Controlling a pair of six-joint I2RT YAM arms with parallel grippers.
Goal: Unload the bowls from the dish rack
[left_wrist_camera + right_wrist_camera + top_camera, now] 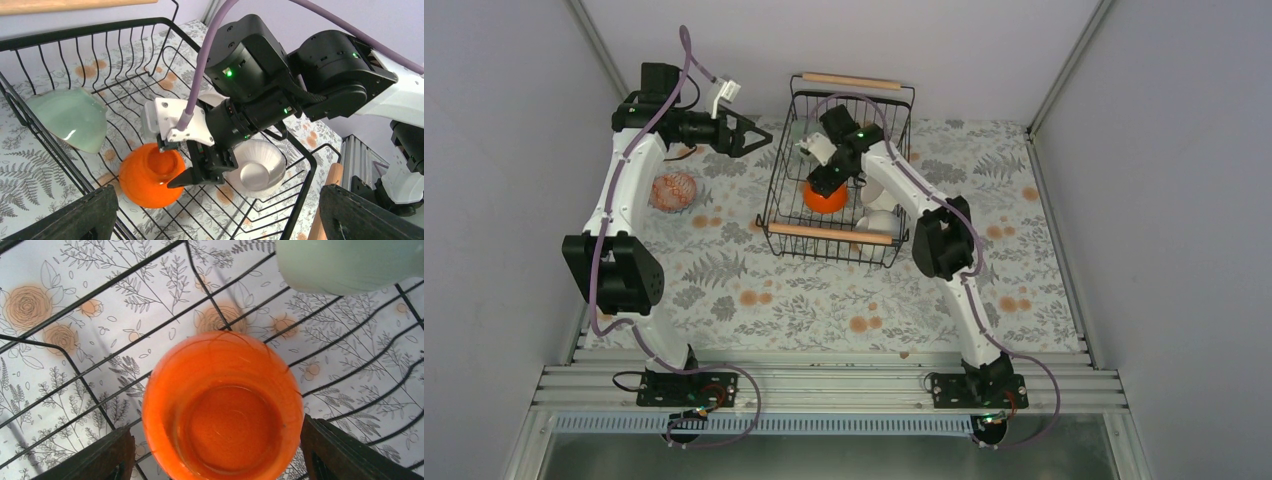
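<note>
The black wire dish rack (773,190) stands at the table's back middle. In it lie a glossy orange bowl (825,198), a mint-green bowl (798,134) and white bowls (880,221). My right gripper (824,183) reaches down into the rack. It is open, with its fingers (102,455) close on either side of the orange bowl (222,407). My left gripper (759,137) is open and empty, hovering just left of the rack and facing it. The left wrist view shows the orange bowl (147,175), the mint bowl (67,117) and a scalloped white bowl (257,167).
A pinkish-orange patterned bowl (674,190) sits on the flowered tablecloth left of the rack, beside the left arm. The rack's wooden handles (829,233) lie at its near and far ends. Walls enclose the table on three sides.
</note>
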